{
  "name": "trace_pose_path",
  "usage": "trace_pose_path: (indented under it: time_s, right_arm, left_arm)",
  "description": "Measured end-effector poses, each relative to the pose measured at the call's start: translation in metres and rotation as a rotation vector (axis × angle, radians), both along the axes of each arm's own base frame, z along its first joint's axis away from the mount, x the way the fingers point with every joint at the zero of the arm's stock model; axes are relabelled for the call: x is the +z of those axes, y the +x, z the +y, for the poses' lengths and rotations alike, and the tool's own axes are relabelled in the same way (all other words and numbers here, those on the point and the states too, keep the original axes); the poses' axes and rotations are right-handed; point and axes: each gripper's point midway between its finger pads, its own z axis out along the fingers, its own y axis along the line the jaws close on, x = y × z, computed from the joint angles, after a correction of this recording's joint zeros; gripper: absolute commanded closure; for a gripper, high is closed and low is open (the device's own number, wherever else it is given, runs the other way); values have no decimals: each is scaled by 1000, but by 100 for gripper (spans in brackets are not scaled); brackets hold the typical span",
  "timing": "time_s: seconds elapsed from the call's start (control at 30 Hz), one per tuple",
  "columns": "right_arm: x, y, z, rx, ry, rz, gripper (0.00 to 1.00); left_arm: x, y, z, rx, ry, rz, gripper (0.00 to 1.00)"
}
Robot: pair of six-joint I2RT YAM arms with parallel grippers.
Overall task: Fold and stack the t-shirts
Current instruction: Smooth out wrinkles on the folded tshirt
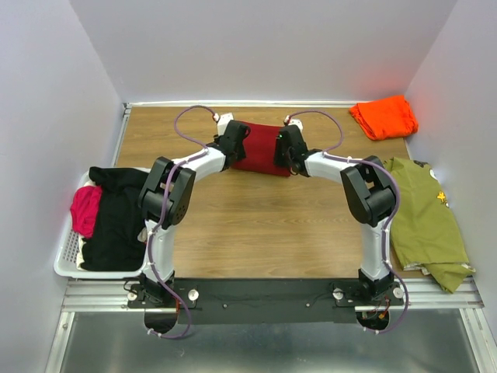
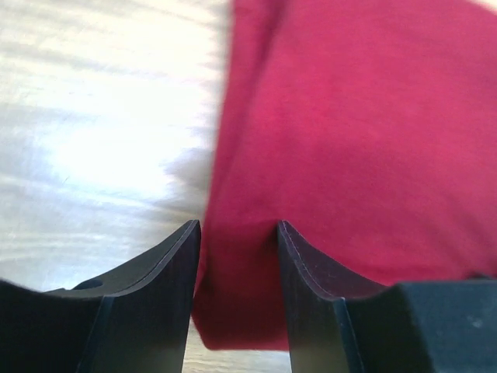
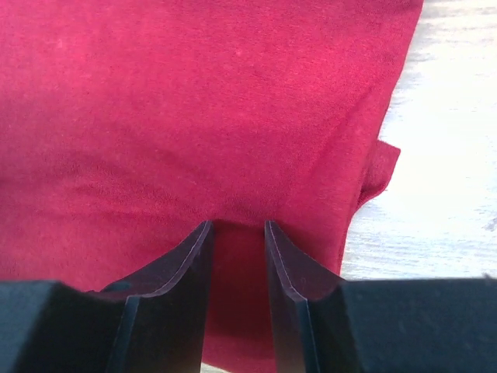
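Note:
A folded dark red t-shirt (image 1: 261, 148) lies at the far middle of the wooden table. My left gripper (image 1: 235, 144) is at its left edge. In the left wrist view the red cloth (image 2: 349, 140) fills the gap between the left gripper's (image 2: 237, 225) jaws, which are partly open around that edge. My right gripper (image 1: 289, 150) is at the shirt's right edge. In the right wrist view the cloth (image 3: 194, 101) puckers where the right gripper (image 3: 237, 224) pinches it. A folded bright orange t-shirt (image 1: 383, 116) lies at the far right corner.
An olive green shirt (image 1: 423, 217) lies spread along the table's right side. A white basket (image 1: 66, 260) at the left edge holds black cloth (image 1: 116, 221) and a pink garment (image 1: 85, 210). Walls close in the table on the left, back and right.

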Motion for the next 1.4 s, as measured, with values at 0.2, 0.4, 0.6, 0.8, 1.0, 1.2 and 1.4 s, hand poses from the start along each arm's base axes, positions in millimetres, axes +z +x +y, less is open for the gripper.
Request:
trace_pose_path:
  time_s: [0.2, 0.4, 0.6, 0.8, 1.0, 1.2, 1.4]
  right_arm:
    - [-3, -1, 1, -3, 10, 8, 60]
    - [-5, -1, 1, -9, 15, 12, 60]
    - [-5, -1, 0, -12, 12, 13, 60]
    - [-3, -5, 3, -8, 13, 21, 62]
    - [3, -15, -4, -20, -6, 33, 62]
    - [31, -21, -12, -33, -14, -1, 62]
    - [55, -30, 5, 2, -5, -50, 62]
  left_arm:
    - [-26, -6, 11, 89, 32, 57, 48]
    - [-27, -4, 11, 126, 26, 61, 50]
    - [-27, -7, 13, 177, 11, 69, 50]
    - [-25, -22, 24, 236, 18, 89, 50]
    - [-9, -45, 40, 267, 68, 79, 50]
    - [28, -50, 48, 258, 88, 17, 50]
    - [55, -53, 12, 92, 57, -39, 51]
